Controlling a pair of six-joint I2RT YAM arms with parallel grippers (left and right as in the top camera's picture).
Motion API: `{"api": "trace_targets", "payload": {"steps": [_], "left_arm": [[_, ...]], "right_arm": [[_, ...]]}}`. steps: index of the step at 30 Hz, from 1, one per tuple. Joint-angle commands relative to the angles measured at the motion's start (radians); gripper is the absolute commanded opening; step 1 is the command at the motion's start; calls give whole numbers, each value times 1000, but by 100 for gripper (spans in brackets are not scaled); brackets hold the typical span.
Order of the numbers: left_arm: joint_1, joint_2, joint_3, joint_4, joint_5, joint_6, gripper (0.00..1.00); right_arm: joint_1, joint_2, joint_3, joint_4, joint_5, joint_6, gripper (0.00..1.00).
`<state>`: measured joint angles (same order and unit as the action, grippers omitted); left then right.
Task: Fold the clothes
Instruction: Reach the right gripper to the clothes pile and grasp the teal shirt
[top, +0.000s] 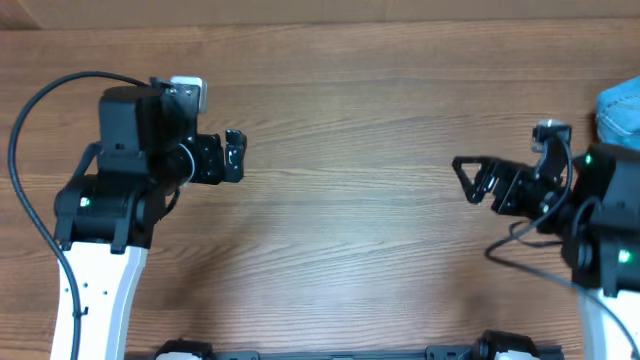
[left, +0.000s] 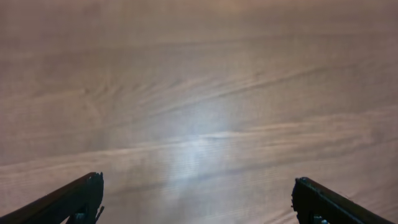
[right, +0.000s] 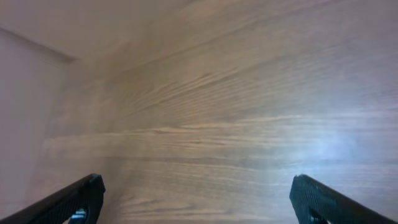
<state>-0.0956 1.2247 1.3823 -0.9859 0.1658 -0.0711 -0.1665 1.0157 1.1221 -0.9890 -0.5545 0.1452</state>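
Lying at the far right edge of the desk (top: 350, 110), mostly cut off by the frame, the clothes (top: 620, 112) sit behind the right tool (top: 462, 180), which points away toward the centre, jaws wide and empty; the left tool (top: 237, 156), equally spread, is well apart.

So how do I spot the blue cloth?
Start at the wooden table and go to the overhead view's right edge. Next to the right arm lies light blue cloth, partly cut off: the only blue, soft thing there.
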Motion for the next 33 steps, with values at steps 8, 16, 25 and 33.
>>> {"api": "trace_targets", "payload": {"steps": [8, 16, 25, 33], "left_arm": [[7, -2, 28, -14, -18, 23, 100], [8, -2, 28, -30, -18, 23, 100], [8, -2, 28, -35, -17, 23, 100], [7, -2, 28, -35, -17, 23, 100]], "right_arm": [[-90, 317, 503, -214, 431, 175, 100], [-417, 378, 533, -173, 431, 301, 100], [-687, 437, 533, -122, 421, 435, 100], [-808, 454, 536, -53, 433, 479, 100]]}}
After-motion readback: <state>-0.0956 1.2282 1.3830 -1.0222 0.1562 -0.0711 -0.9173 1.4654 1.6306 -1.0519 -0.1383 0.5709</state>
